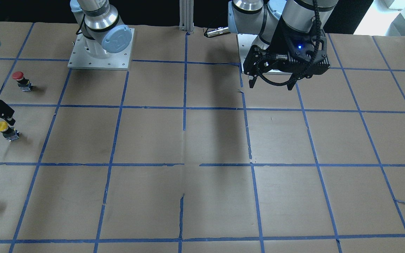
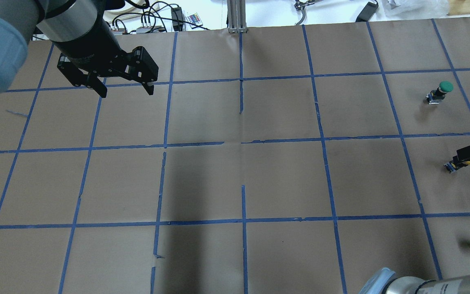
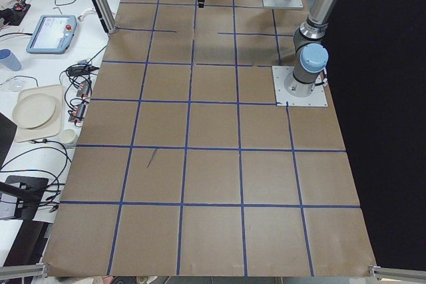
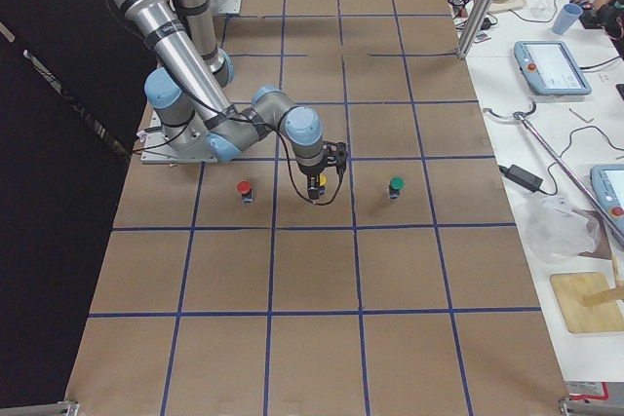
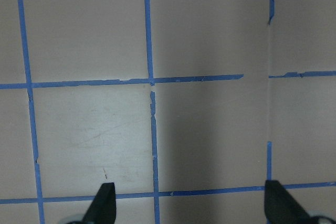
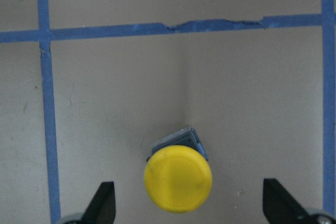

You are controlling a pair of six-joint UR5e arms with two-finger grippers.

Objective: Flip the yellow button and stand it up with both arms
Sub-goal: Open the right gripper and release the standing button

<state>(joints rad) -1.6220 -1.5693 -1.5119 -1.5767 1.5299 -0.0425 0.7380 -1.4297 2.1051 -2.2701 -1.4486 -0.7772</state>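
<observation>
Looking across the brown worktop [image 1: 202, 140], I see the left arm [image 1: 294, 17] hanging above it near its own base plate. Its wrist points straight down and its end effector [image 2: 127, 93] is spread wide over bare paper. The right arm [image 4: 185, 56] reaches out low toward the worktop's right end, elbow bent and wrist vertical. Its end effector [image 6: 190, 205] is likewise spread apart, with a finger on either side of the yellow button [image 1: 4, 128] and neither touching it. That button stands cap up on the worktop, in a row between the red button [image 1: 21, 80] and the green button [image 4: 396, 185].
</observation>
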